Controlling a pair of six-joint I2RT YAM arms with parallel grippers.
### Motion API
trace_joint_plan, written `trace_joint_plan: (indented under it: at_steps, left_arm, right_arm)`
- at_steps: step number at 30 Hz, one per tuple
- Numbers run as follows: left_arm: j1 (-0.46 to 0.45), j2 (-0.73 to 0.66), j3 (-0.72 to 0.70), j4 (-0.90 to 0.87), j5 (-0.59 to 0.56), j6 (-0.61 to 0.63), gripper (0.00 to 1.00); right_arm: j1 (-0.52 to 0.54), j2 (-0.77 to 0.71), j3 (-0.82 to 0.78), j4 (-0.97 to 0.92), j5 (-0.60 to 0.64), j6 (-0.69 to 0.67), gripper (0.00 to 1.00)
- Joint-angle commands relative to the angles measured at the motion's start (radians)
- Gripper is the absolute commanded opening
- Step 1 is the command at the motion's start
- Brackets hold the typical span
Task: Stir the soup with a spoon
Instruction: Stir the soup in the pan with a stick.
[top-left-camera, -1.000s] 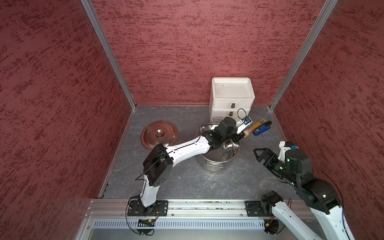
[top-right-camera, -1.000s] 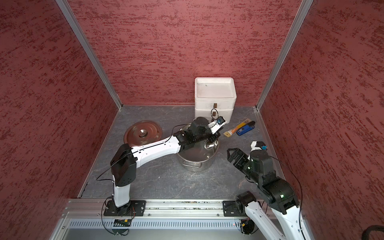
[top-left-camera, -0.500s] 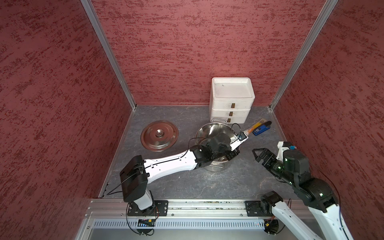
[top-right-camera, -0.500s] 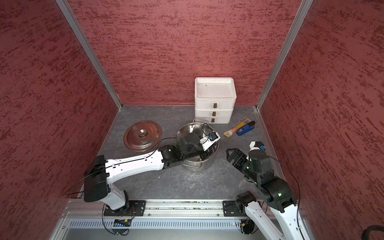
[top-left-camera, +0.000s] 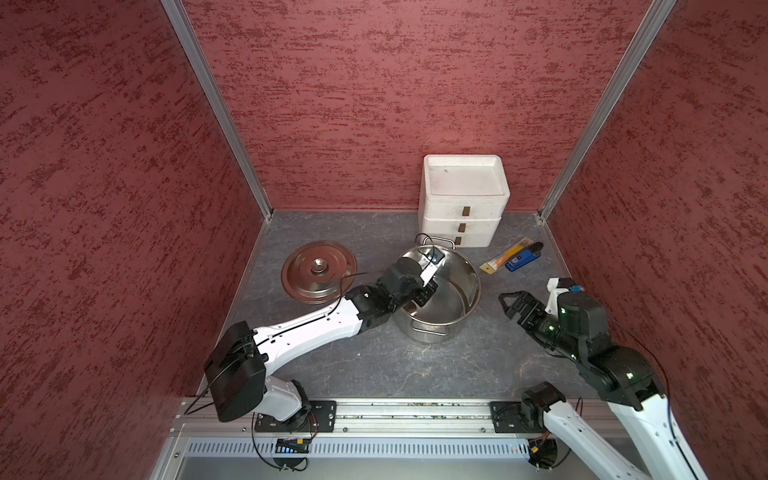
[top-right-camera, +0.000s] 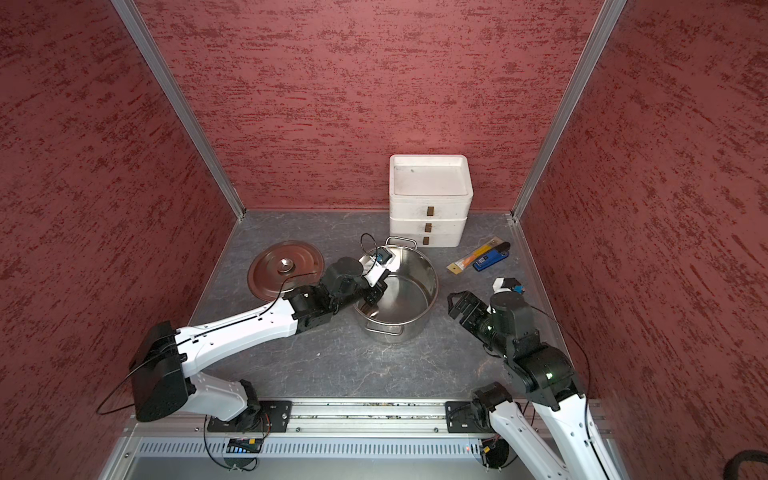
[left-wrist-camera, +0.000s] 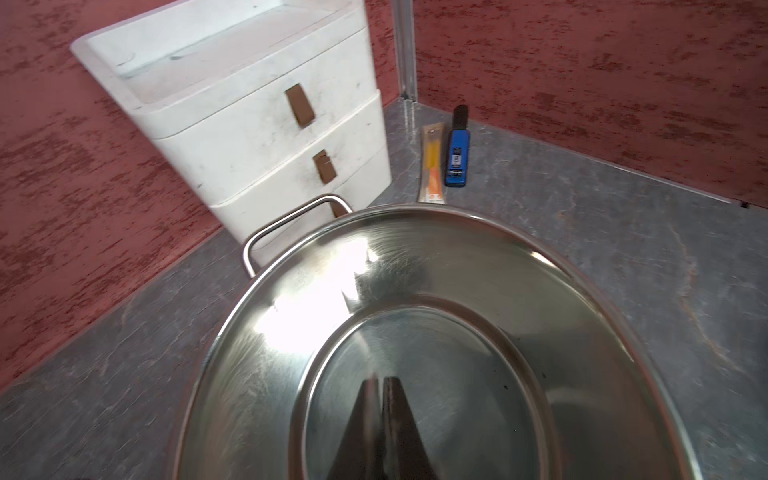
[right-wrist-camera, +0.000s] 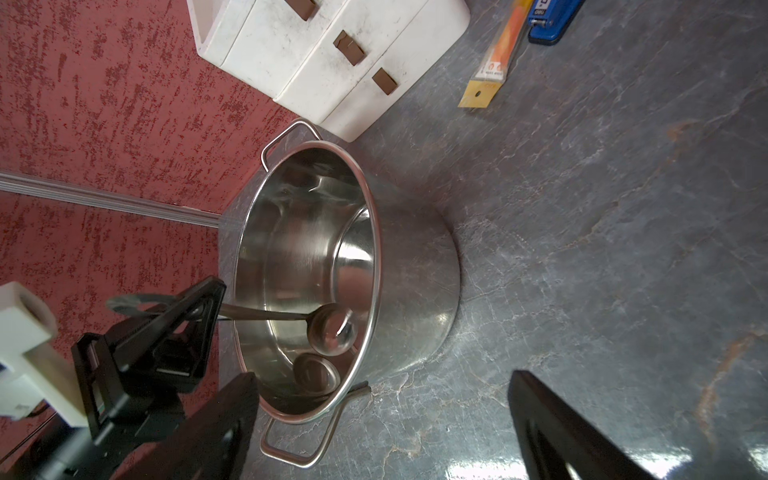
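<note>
Inside the pot (right-wrist-camera: 415, 270), looks like the stirring step: clamps the left hand (right-wrist-camera: 210, 309) on the spoon (right-wrist-camera: 291, 318) handle, bowl down low near the wall. Holds the right hand (top-left-camera: 508, 305) wide apart, empty, near the pot over the bench (top-left-camera: 374, 365). Next probably calls for circling the bowl round the base without knocking the rim.

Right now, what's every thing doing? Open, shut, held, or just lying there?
Pot, upright, uncovered, no soup visible.
Lid, off the pot, lying flat.
Spoon, held, bowl down inside the pot.
Left gripper, shut on the spoon handle.
Right gripper, open, empty, beside the pot.
Drawers, all three shut.
Orange packet, lying flat.
Blue tool, lying flat beside the packet.
</note>
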Motion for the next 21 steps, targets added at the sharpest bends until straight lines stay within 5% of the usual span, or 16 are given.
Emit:
trace_joint_plan:
  at_steps: [1, 11, 21]
  left_arm:
    - [0.055, 0.01, 0.012, 0.053, 0.022, 0.016, 0.0]
    - [0.155, 0.23, 0.216, 0.143, 0.121, 0.092, 0.0]
    - [0.096, 0.454, 0.508, 0.071, 0.248, 0.11, 0.0]
  right_arm:
    - [0.005, 0.005, 0.03, 0.023, -0.005, -0.012, 0.98]
    - [0.004, 0.014, 0.078, -0.007, 0.017, -0.008, 0.98]
    - [0.005, -0.026, 0.095, -0.056, 0.056, 0.017, 0.98]
